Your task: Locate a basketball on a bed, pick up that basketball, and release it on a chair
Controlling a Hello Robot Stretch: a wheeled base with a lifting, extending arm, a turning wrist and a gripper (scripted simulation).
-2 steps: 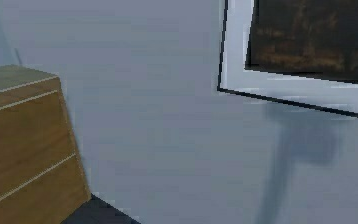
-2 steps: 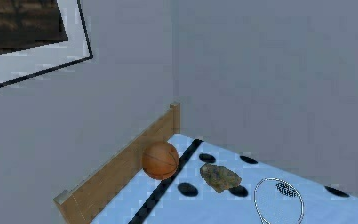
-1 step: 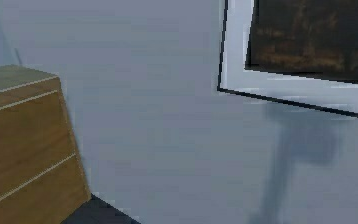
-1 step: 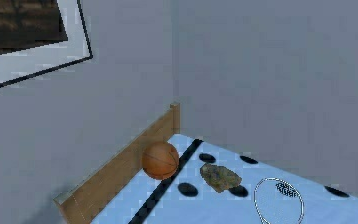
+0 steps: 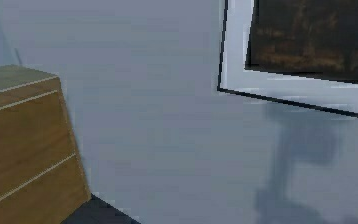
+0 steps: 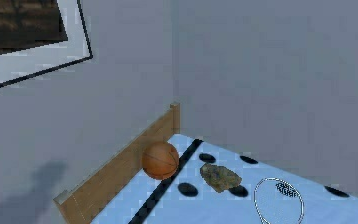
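Observation:
An orange basketball [image 6: 160,160] rests on a bed [image 6: 227,205] with a pale blue cover marked by black dots and a black stripe. The ball sits near the bed's wooden headboard [image 6: 122,170], close to the room's corner.
A wooden dresser [image 5: 27,150] stands at the forward view's left against a pale wall. A framed dark picture [image 5: 302,45] hangs on the wall, seen again as the picture [image 6: 32,35] in the arm side view. A small brownish object [image 6: 220,177] and a white ring-shaped thing [image 6: 278,200] lie on the bed.

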